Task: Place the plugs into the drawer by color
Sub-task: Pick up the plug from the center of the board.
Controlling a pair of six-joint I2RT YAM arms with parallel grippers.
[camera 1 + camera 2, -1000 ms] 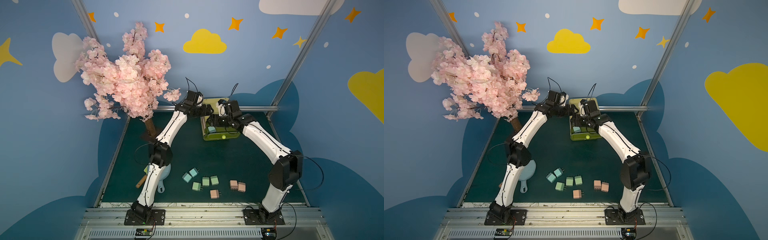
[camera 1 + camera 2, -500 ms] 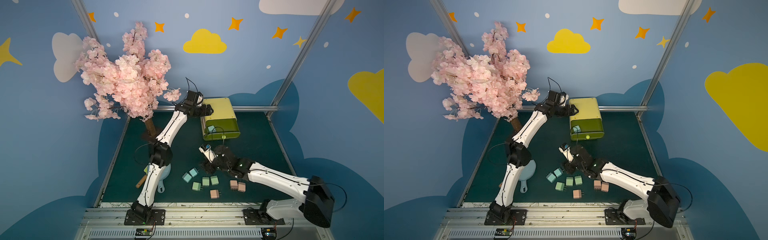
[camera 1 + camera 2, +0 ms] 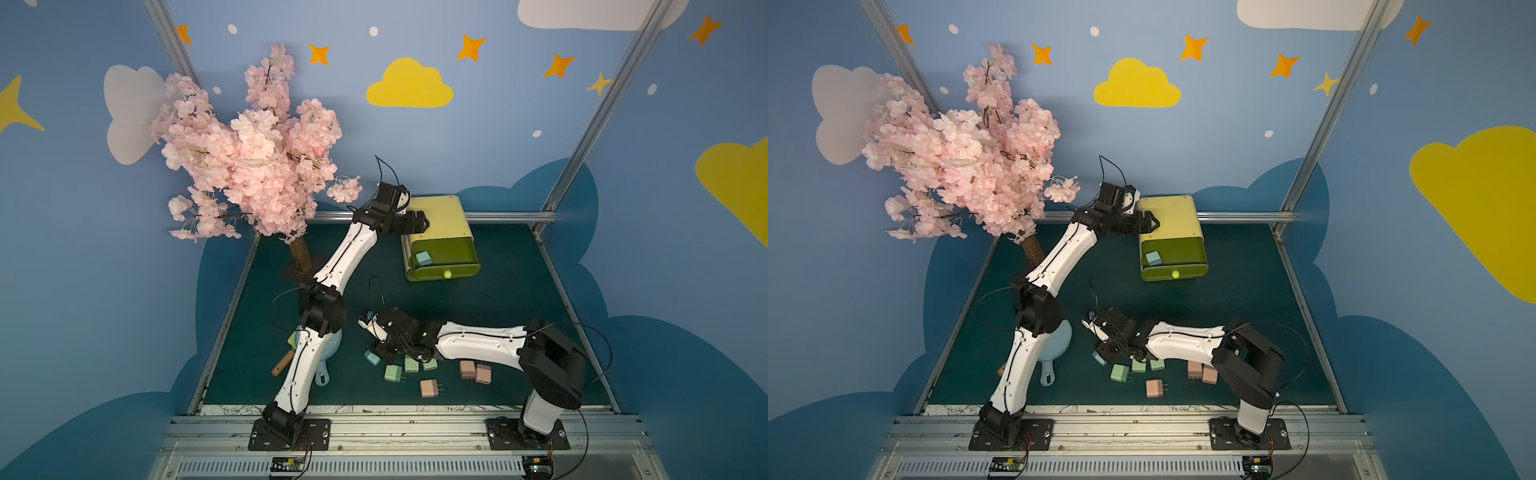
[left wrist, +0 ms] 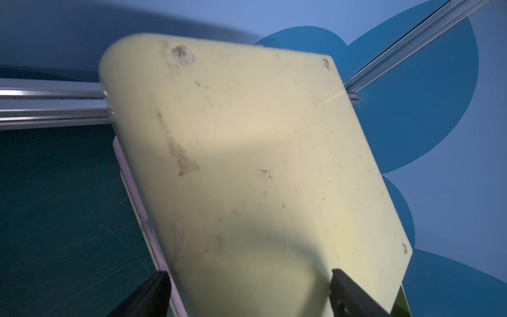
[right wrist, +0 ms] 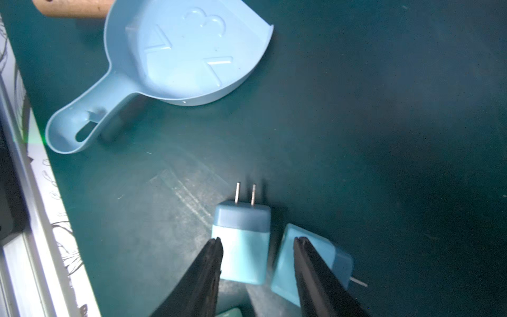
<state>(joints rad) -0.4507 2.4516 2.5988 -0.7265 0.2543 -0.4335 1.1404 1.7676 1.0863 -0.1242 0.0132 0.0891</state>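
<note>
The yellow-green drawer [image 3: 436,216] [image 3: 1169,216] stands at the back with its top tray pulled out. One light blue plug [image 3: 424,258] [image 3: 1153,258] lies inside it. My left gripper [image 3: 422,220] [image 4: 248,288] is open over the chest's top left edge. Down at the front, my right gripper [image 3: 379,352] [image 5: 258,241] is open and straddles a light blue plug [image 5: 241,247]. One fingertip hovers over that plug's edge. The other sits over a second blue plug [image 5: 312,263]. Beside them lie three green plugs [image 3: 392,372] [image 3: 1120,372] and three pink plugs [image 3: 429,388] [image 3: 1154,388].
A light-blue scoop [image 5: 181,55] [image 3: 1050,370] and a wooden handle [image 3: 282,362] lie at the front left, partly under my left arm. A pink blossom tree [image 3: 249,158] stands at the back left on its trunk [image 3: 301,255]. Metal rails edge the green mat.
My right arm swung from the drawer down to the front plugs, and its jaws are open above the light blue plugs. The left arm has not moved.
</note>
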